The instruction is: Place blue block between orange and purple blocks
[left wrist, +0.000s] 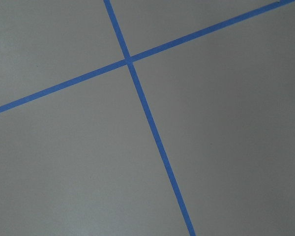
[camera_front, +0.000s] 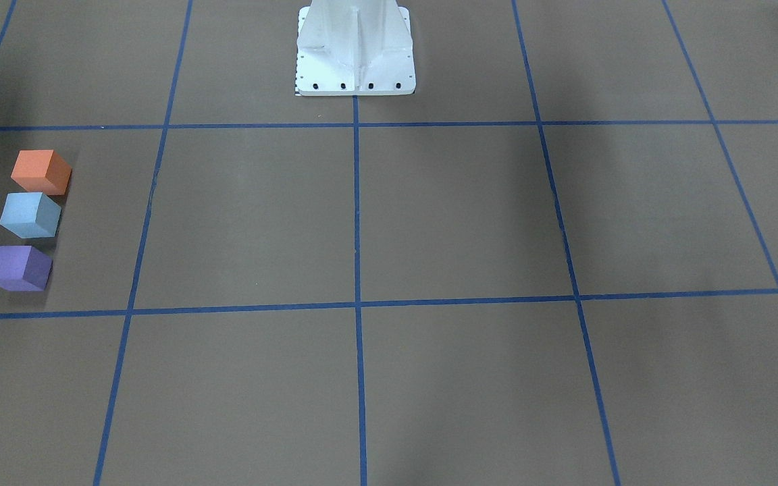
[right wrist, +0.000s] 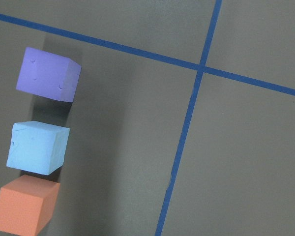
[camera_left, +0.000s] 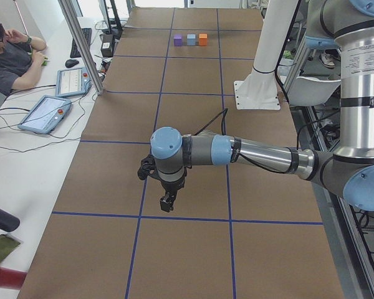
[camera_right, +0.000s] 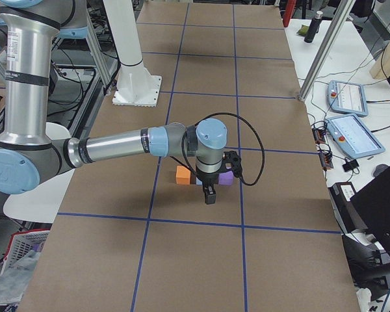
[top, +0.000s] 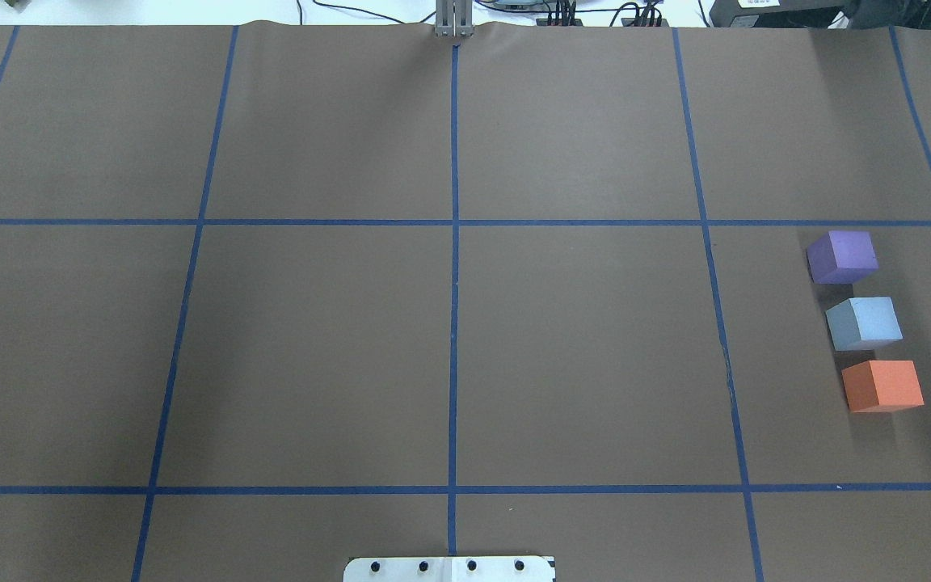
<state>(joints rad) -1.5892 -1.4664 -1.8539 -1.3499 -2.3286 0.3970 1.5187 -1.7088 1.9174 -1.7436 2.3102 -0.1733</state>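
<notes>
The orange block (top: 882, 385), the light blue block (top: 863, 322) and the purple block (top: 841, 256) stand in a short row on the brown table at the robot's right. The blue block is in the middle, with small gaps on both sides. The row also shows in the front view as orange (camera_front: 41, 171), blue (camera_front: 30, 214) and purple (camera_front: 18, 267), and in the right wrist view as purple (right wrist: 48, 74), blue (right wrist: 38, 147) and orange (right wrist: 24, 204). My right gripper (camera_right: 210, 195) hangs beside the row. My left gripper (camera_left: 168, 202) hangs over bare table far from the blocks. I cannot tell whether either is open or shut.
The white robot pedestal (camera_front: 355, 50) stands at the table's middle, on the robot's side. Blue tape lines (left wrist: 147, 113) divide the table into squares. An operator (camera_left: 12, 56) sits at a side desk with tablets (camera_left: 45, 113). A metal post (camera_left: 81, 47) stands at the table's edge.
</notes>
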